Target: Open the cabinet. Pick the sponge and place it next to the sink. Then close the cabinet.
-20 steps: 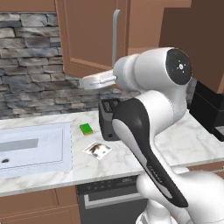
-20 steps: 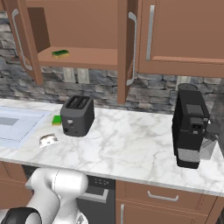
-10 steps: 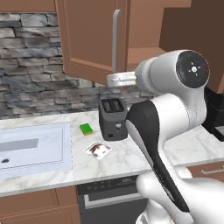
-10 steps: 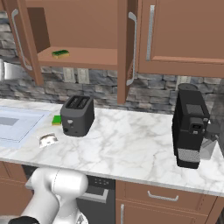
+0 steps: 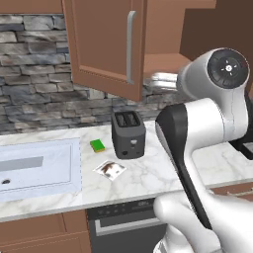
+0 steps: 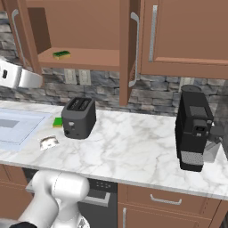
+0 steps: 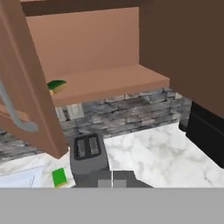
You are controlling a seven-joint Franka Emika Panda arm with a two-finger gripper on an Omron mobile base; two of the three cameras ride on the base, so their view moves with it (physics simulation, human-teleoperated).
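The cabinet (image 6: 84, 35) stands with both of its 2 doors swung open, and the sponge (image 6: 61, 54) lies on its shelf toward the left end, dark green face up. The gripper (image 7: 112, 179) is clenched on nothing, raised in front of the open cabinet above the toaster (image 6: 79, 117). Down on the marble counter (image 6: 133, 147) a brighter green sponge (image 5: 97, 145) sits between the toaster and the sink (image 5: 34, 165).

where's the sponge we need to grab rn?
The sponge lies on the shelf inside the open cabinet, near the shelf's left end in the right base view, above the toaster. The hand view shows it at the left, behind the open door.
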